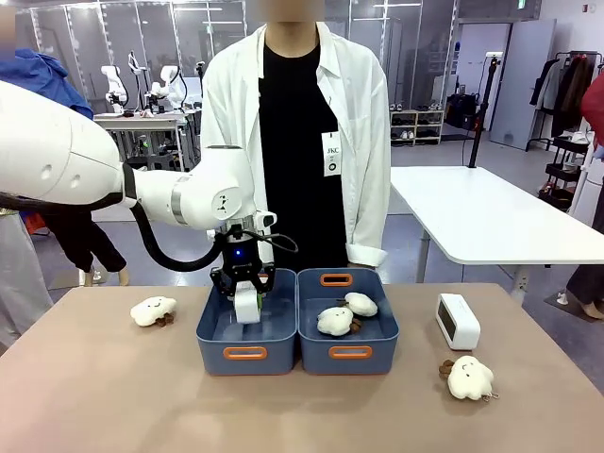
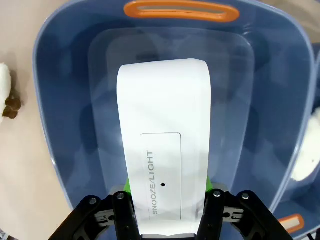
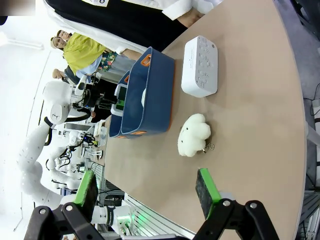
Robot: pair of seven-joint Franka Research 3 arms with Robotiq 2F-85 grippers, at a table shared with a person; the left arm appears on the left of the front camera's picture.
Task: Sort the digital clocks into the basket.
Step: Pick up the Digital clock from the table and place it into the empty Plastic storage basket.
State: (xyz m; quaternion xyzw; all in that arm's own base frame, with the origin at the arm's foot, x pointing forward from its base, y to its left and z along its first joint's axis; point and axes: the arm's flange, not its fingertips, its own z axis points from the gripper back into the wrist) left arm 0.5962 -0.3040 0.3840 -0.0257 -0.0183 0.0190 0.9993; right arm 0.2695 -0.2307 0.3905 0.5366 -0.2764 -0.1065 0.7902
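left gripper (image 1: 247,294) is clamped on one digital clock (image 2: 162,140), pinched at one end, long axis held across the fingers and roughly level. the clock is hung within the rim of the left basket (image 2: 45,100), straight above bare floor, so only a release is judged to be needed. second clock (image 1: 458,321) is seen on the table (image 1: 94,396), right of the other bin (image 1: 382,335), nearer the right gripper (image 3: 146,192), which is spread wide with nothing held.
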